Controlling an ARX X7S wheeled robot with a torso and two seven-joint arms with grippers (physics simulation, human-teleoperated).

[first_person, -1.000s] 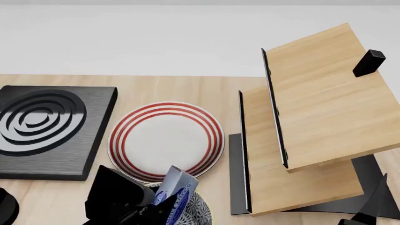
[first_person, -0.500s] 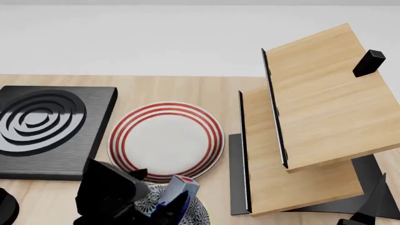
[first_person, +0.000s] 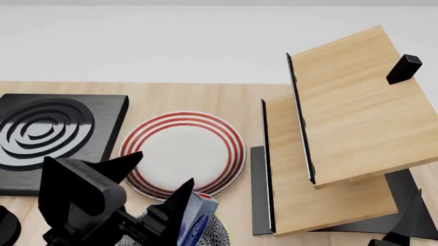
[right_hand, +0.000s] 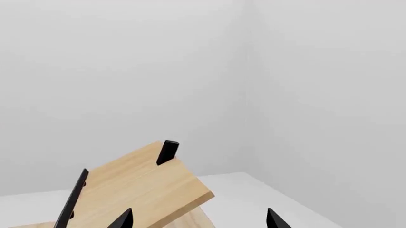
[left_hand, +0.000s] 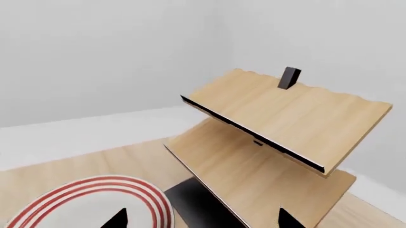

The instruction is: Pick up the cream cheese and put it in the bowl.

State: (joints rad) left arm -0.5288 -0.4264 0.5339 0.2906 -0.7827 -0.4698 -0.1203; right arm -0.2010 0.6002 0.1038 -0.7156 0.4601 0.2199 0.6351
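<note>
Bright, even, diffuse simulator lighting with no visible source, sharp and free of blur, glare or edge distortion in all views, with only faint soft shadows under the wooden shelf (first_person: 342, 133) and beside the red-ringed plate (first_person: 181, 154).

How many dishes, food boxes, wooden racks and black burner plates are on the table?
Dishes: 2, the red-ringed plate and the patterned bowl
Food boxes: 1, the cream cheese
Wooden racks: 1, the two-tier wooden rack
Black burner plates: 1, the burner plate
Total: 5
</note>
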